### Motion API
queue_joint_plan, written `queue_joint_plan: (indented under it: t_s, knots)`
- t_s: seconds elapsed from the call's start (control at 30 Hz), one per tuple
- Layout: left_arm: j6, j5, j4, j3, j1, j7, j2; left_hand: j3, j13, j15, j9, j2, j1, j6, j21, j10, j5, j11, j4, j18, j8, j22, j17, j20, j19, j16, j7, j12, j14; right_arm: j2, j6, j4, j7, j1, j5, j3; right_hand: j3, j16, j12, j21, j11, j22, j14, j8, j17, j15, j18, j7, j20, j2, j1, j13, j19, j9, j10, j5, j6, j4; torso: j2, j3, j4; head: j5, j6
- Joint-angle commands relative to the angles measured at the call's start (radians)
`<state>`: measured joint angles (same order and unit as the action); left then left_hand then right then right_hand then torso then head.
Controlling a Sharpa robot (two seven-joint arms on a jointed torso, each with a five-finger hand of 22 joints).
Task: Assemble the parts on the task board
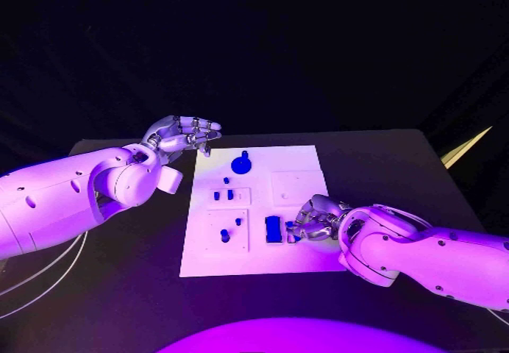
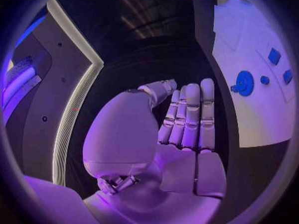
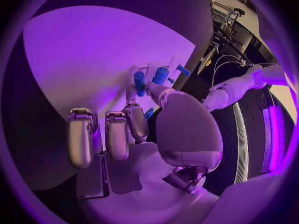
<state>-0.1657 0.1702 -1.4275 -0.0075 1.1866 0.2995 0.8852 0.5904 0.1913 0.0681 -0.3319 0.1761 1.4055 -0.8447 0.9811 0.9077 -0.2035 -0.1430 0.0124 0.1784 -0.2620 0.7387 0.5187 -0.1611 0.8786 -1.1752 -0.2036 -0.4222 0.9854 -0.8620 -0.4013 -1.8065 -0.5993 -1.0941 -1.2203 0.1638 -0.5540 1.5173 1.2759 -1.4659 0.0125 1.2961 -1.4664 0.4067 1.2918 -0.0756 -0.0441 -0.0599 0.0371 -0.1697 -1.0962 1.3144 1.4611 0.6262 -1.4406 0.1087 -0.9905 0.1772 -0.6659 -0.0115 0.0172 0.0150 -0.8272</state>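
Observation:
The white task board [image 1: 254, 213] lies in the middle of the black table. A round blue part [image 1: 242, 163] sits at its far end, and several small blue parts [image 1: 223, 195] stand in its left-hand plates. A taller blue block [image 1: 273, 228] stands near the board's middle. My right hand [image 1: 316, 218] is held above the board just right of that block. Its thumb and a finger pinch a small blue part [image 3: 139, 82], with two more blue parts [image 3: 161, 74] just beyond. My left hand [image 1: 182, 134] hovers off the board's far left corner, fingers [image 2: 190, 114] curled in and holding nothing.
The board [image 2: 249, 50] with the round blue part [image 2: 244, 82] lies to the side of my left hand. A blank square plate [image 1: 295, 187] sits on the board's right half. Black table top surrounds the board, with the table's right edge [image 1: 451, 158] nearby.

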Motion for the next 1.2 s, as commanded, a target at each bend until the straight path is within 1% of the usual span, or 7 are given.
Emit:
queue_joint_plan:
  t_s: [0.03,0.17,0.27,0.4,0.6,0.83,1.2]
  knots:
    - [0.003,-0.001,-0.003,0.001,0.001,0.001,0.000,-0.012,0.018,0.001,0.014,-0.011,-0.007,0.010,-0.012,-0.020,-0.006,-0.002,0.003,0.007,-0.024,-0.013,-0.011,-0.001,-0.005,0.000,-0.004,-0.014,-0.014,0.004,0.005,0.001,-0.001,0.001,-0.003,0.000,-0.031,0.017,0.018,-0.019,0.010,0.242,-0.089,0.034,0.203,-0.009,0.026,0.010,-0.013,0.010,0.021,0.101,0.085,0.015,-0.031,0.027,-0.035,0.017,0.000,-0.0005,0.0005,0.001,0.000]
    - [0.003,-0.001,-0.003,0.001,0.001,0.000,0.000,-0.012,0.018,0.001,0.014,-0.011,-0.007,0.010,-0.012,-0.020,-0.006,-0.002,0.003,0.007,-0.024,-0.013,-0.011,-0.001,-0.005,0.000,-0.004,-0.014,-0.014,0.007,0.008,0.001,0.000,0.001,-0.002,0.000,-0.031,0.018,0.021,-0.019,0.010,0.242,-0.089,0.034,0.205,-0.009,0.026,0.010,-0.013,0.011,0.023,0.102,0.085,0.015,-0.031,0.027,-0.035,0.018,0.000,0.0000,0.0001,0.001,0.000]
    - [0.003,-0.001,-0.003,0.001,0.001,-0.001,0.001,-0.012,0.017,0.002,0.014,-0.011,-0.008,0.010,-0.012,-0.021,-0.006,-0.002,0.005,0.007,-0.026,-0.013,-0.012,-0.001,-0.006,0.000,-0.004,-0.015,-0.015,0.008,0.012,0.001,0.000,0.001,0.000,0.000,-0.031,0.018,0.021,-0.020,0.011,0.242,-0.089,0.035,0.205,-0.010,0.026,0.010,-0.014,0.011,0.025,0.103,0.086,0.015,-0.032,0.027,-0.036,0.019,0.000,-0.0006,0.0005,0.002,-0.001]
    - [0.004,-0.001,-0.003,0.001,0.001,-0.002,0.001,-0.012,0.017,0.002,0.014,-0.011,-0.008,0.010,-0.012,-0.021,-0.006,-0.002,0.005,0.007,-0.026,-0.013,-0.012,-0.001,-0.006,0.000,-0.004,-0.015,-0.015,0.008,0.016,0.001,0.000,0.001,0.000,0.000,-0.030,0.019,0.023,-0.022,0.012,0.243,-0.089,0.036,0.206,-0.011,0.027,0.011,-0.015,0.013,0.037,0.104,0.086,0.015,-0.034,0.027,-0.039,0.023,0.001,0.0001,0.0008,0.001,-0.002]
    - [0.004,-0.001,-0.003,0.001,0.001,-0.003,0.002,-0.012,0.017,0.002,0.014,-0.011,-0.008,0.010,-0.012,-0.021,-0.006,-0.002,0.005,0.007,-0.026,-0.013,-0.012,-0.001,-0.006,0.000,-0.004,-0.015,-0.015,0.008,0.021,-0.001,0.001,0.001,0.001,0.000,-0.027,0.019,0.027,-0.025,0.012,0.244,-0.090,0.037,0.208,-0.011,0.027,0.011,-0.015,0.012,0.056,0.106,0.087,0.015,-0.036,0.027,-0.041,0.030,0.001,-0.0004,0.0005,0.002,-0.004]
    - [0.004,-0.001,-0.002,0.001,0.001,-0.003,0.003,-0.012,0.017,0.002,0.014,-0.011,-0.009,0.011,-0.013,-0.022,-0.006,-0.003,0.006,0.007,-0.027,-0.014,-0.012,-0.001,-0.006,0.000,-0.005,-0.016,-0.015,0.005,0.024,-0.009,0.004,0.001,0.001,0.000,-0.008,0.021,0.031,-0.029,0.012,0.247,-0.091,0.037,0.212,-0.011,0.028,0.011,-0.016,-0.001,0.125,0.110,0.089,0.012,-0.040,0.027,-0.047,0.061,0.001,-0.0004,0.0006,0.003,-0.006]
    - [0.003,-0.001,-0.001,0.001,0.001,-0.004,0.003,-0.012,0.017,0.002,0.014,-0.011,-0.009,0.011,-0.013,-0.022,-0.006,-0.003,0.006,0.007,-0.027,-0.014,-0.012,-0.001,-0.006,0.000,-0.005,-0.016,-0.015,-0.001,0.025,-0.012,0.005,0.001,-0.005,0.000,0.000,0.022,0.031,-0.031,0.012,0.248,-0.091,0.037,0.213,-0.011,0.029,0.012,-0.016,-0.009,0.150,0.112,0.089,0.011,-0.041,0.027,-0.049,0.072,0.000,-0.0011,0.0008,0.003,-0.006]
